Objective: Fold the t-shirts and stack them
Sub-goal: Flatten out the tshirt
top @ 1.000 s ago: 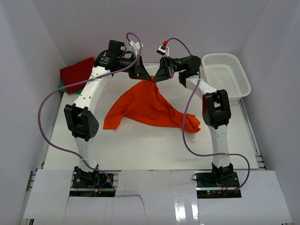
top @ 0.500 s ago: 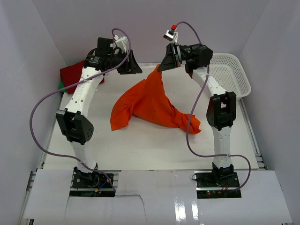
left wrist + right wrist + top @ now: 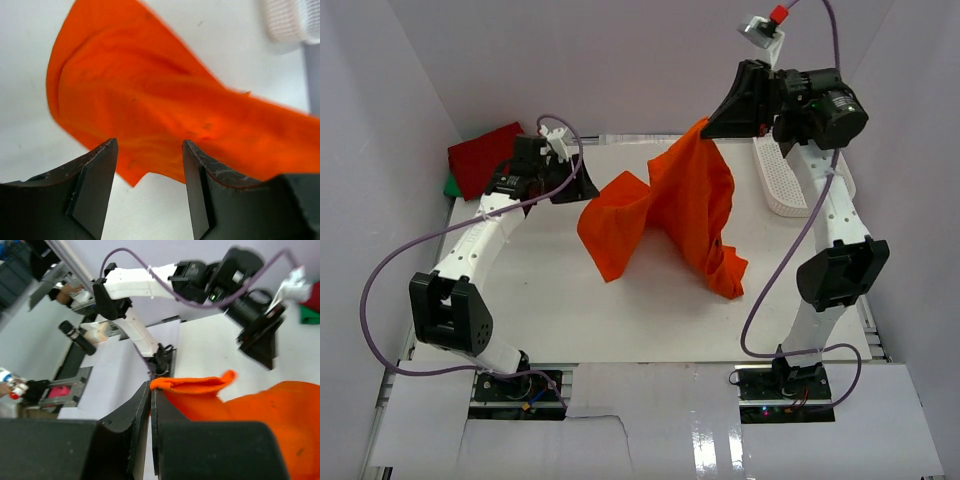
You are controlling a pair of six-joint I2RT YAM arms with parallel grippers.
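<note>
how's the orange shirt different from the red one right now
The orange t-shirt hangs crumpled from the shut right pincer, its lower end trailing on the table; the red t-shirt lies flat, seemingly folded, held by nothing. The orange t-shirt is mid-table; the red t-shirt sits at the far left corner. Both are plain cloth.

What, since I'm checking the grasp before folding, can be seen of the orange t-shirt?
The orange t-shirt is plain, bright, soft cloth, unfolded and crumpled. It hangs in long draped folds from a bunched edge pinched in the shut right end effector, which holds it high above the white table. Its lower folds appear to rest on that surface. No print or clear sleeve outline shows. The open left end effector hovers beside its left fold, apparently not touching it.
</note>
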